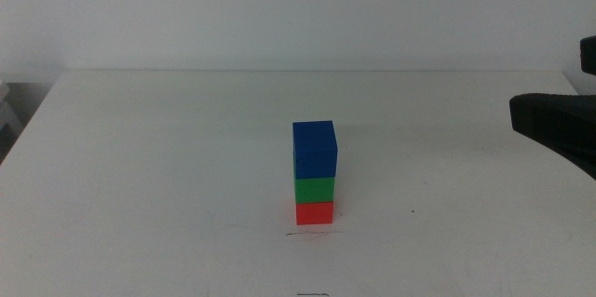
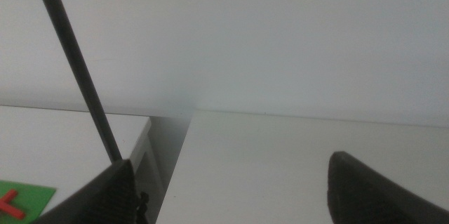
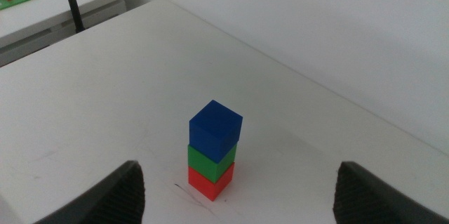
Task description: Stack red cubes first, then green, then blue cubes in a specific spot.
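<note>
One red cube [image 1: 315,213], one green cube [image 1: 315,190], one blue cube [image 1: 314,150] stacked mid-table [image 1: 140,167]. Right gripper [image 3: 235,213] held wide apart, empty, well clear of stack. Left gripper [image 2: 228,199] likewise spread, nothing held, out at table's edge.

Right pincer [image 1: 556,129] poking in at the right edge of the middle view, mid-height, jaws spread wide and holding nothing. Left pincer [image 2: 231,196] out of that view, jaws wide apart too.
</note>
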Motion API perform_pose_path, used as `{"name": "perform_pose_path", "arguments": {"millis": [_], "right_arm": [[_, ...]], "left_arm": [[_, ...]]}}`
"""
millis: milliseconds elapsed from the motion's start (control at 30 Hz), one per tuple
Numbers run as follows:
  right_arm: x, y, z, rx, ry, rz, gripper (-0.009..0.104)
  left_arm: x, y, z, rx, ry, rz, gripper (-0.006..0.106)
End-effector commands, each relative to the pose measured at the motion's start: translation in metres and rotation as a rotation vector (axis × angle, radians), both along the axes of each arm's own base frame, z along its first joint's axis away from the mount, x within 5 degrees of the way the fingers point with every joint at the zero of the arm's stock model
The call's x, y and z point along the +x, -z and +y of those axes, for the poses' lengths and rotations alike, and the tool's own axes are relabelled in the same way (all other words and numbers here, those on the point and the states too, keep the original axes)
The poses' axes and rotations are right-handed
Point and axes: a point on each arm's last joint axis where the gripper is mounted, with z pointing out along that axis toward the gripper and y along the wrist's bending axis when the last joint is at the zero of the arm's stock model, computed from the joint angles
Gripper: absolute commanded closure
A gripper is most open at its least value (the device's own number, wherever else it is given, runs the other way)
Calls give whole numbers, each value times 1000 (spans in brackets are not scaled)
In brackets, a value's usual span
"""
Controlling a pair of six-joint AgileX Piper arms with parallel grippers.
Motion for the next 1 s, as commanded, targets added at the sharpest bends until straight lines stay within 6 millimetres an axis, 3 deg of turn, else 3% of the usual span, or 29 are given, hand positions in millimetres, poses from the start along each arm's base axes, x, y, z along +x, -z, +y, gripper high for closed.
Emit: {"name": "perform_pose_path", "arguments": {"millis": [0,167,467,633,800,967], "right_arm": [[1,-13,-2,25,4,-100,11],[2,-6,-1,9,4,-95,11],[7,37,5,38,-3,14,11],[2,65,-22,107,133,-9,11],[-22,95,-58,206,328,-94,11],[-45,128,-79,259,501,-220,11]], "left_arm": [[0,-11,-1,-7,5,-90,7],[-5,-1,-2,-27,14,-81,7],[-28,47,-5,-34,33,-130,7],[-47,79,-7,-26,45,-207,7],[-67,109,-9,-42,53,-247,7],[-73,135,-13,-128,77,-248,7]]}}
